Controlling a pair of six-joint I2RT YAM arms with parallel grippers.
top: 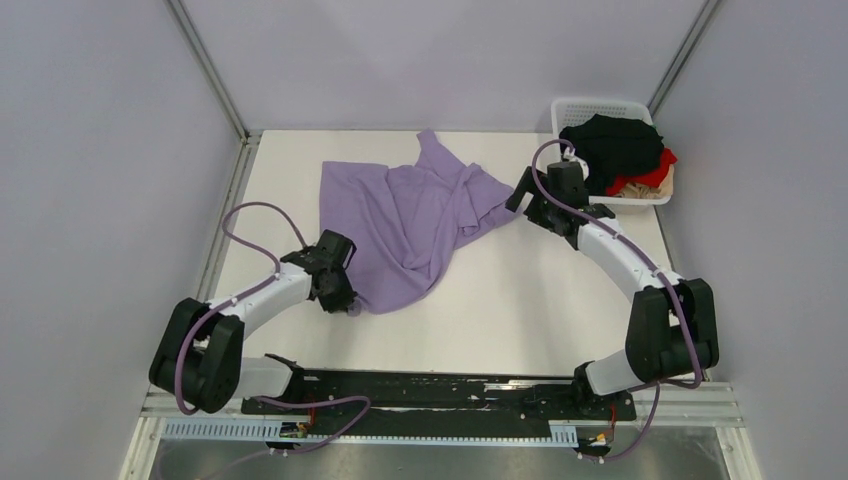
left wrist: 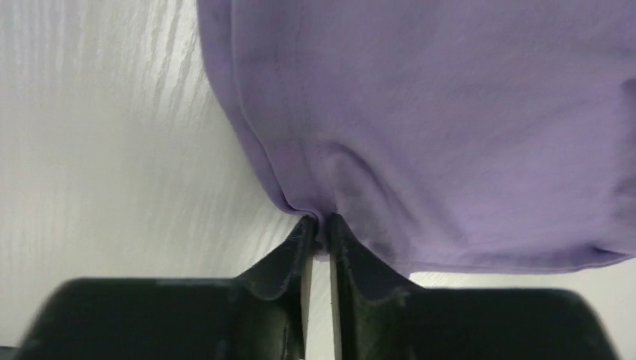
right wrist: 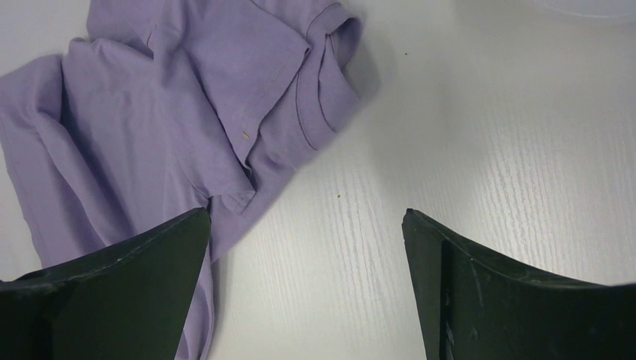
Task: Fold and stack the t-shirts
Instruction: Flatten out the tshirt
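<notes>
A light purple t-shirt (top: 410, 215) lies crumpled and half spread on the white table (top: 520, 300). My left gripper (top: 345, 298) is shut on its near lower hem, which the left wrist view shows pinched between the fingertips (left wrist: 307, 232) with the purple cloth (left wrist: 420, 112) hanging beyond. My right gripper (top: 520, 195) is open and empty just right of the shirt's right sleeve. In the right wrist view the sleeve and collar (right wrist: 300, 97) lie ahead and left of the wide-open gripper (right wrist: 307, 225). Black (top: 612, 145), red (top: 660, 172) and beige (top: 630, 187) shirts lie piled in a basket.
A white plastic lattice basket (top: 590, 105) stands at the back right corner of the table. Grey walls close in the table at the back and both sides. The arm bases sit on a black rail (top: 440, 392) at the near edge.
</notes>
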